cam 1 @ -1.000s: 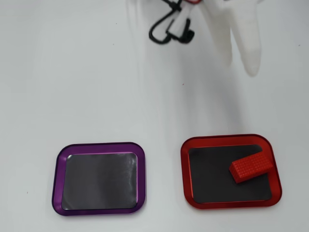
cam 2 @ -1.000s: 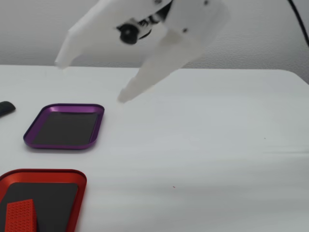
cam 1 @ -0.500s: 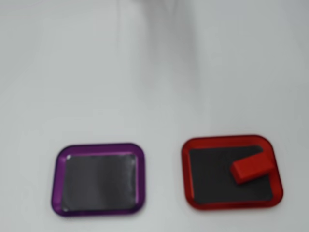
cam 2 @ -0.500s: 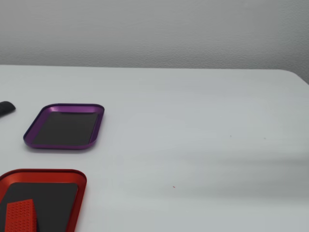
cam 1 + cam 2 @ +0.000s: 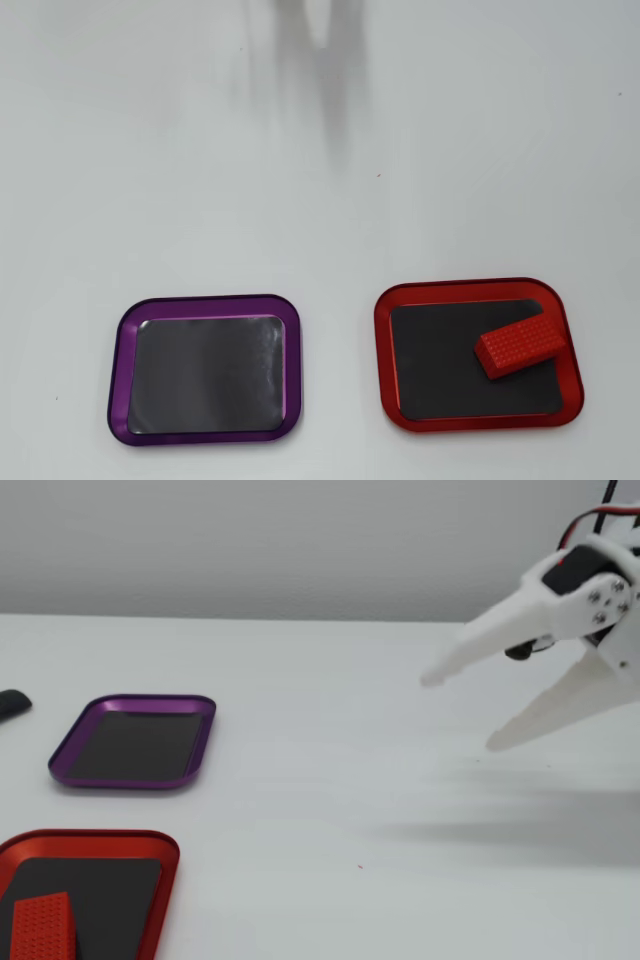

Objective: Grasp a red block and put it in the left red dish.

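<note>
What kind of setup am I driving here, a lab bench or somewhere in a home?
Likely a bare test bench: a plain white table, two small trays, the left red dish and a purple one, and the gripper.

No text, label, brand, number or sign can be read anywhere in either view.
</note>
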`<control>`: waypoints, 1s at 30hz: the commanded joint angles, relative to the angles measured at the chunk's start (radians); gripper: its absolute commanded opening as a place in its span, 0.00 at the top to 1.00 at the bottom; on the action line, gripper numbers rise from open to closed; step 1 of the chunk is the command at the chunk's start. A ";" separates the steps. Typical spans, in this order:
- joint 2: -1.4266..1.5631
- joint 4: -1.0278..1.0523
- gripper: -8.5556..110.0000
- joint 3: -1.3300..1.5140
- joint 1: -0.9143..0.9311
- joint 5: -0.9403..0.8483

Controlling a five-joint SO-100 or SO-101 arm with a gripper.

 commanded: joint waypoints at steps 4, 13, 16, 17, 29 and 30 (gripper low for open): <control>0.072 -0.015 0.73 0.077 0.008 0.040; 0.072 -0.026 0.73 0.261 0.008 0.075; 0.072 -0.018 0.73 0.268 0.008 0.075; 0.072 -0.017 0.73 0.268 0.008 0.075; 0.072 -0.015 0.93 0.268 0.005 0.075; 0.072 -0.020 0.93 0.268 0.005 0.075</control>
